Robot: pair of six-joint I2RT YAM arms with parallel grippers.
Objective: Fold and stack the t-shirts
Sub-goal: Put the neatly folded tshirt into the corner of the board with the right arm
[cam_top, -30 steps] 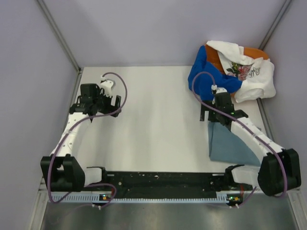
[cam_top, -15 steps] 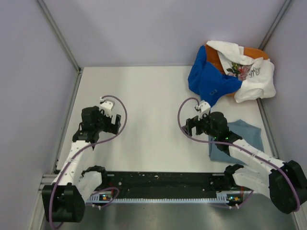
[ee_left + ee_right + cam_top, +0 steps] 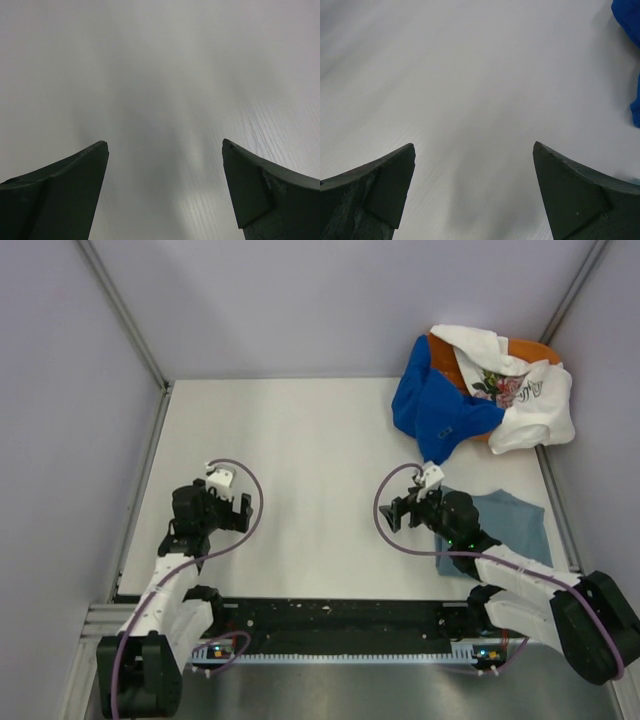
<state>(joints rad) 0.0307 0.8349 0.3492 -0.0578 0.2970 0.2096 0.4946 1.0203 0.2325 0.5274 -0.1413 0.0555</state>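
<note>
A folded slate-blue t-shirt [image 3: 505, 525] lies flat at the near right of the table. A heap at the far right holds the royal blue t-shirt [image 3: 435, 405], the white floral-print t-shirt [image 3: 520, 390] and the orange t-shirt [image 3: 530, 348] underneath. My right gripper [image 3: 397, 512] is open and empty, just left of the slate-blue shirt, over bare table [image 3: 480, 100]. A royal blue edge [image 3: 629, 15] shows at the right of the right wrist view. My left gripper [image 3: 237, 510] is open and empty over bare table [image 3: 165, 75] at the near left.
Grey walls enclose the white table [image 3: 320, 460] on the left, back and right. A black rail [image 3: 340, 618] with the arm bases runs along the near edge. Purple cables loop off both wrists.
Both arms have drawn back toward the near edge. My right gripper has left the slate-blue shirt, which now lies folded and flat, and moved to its left.
</note>
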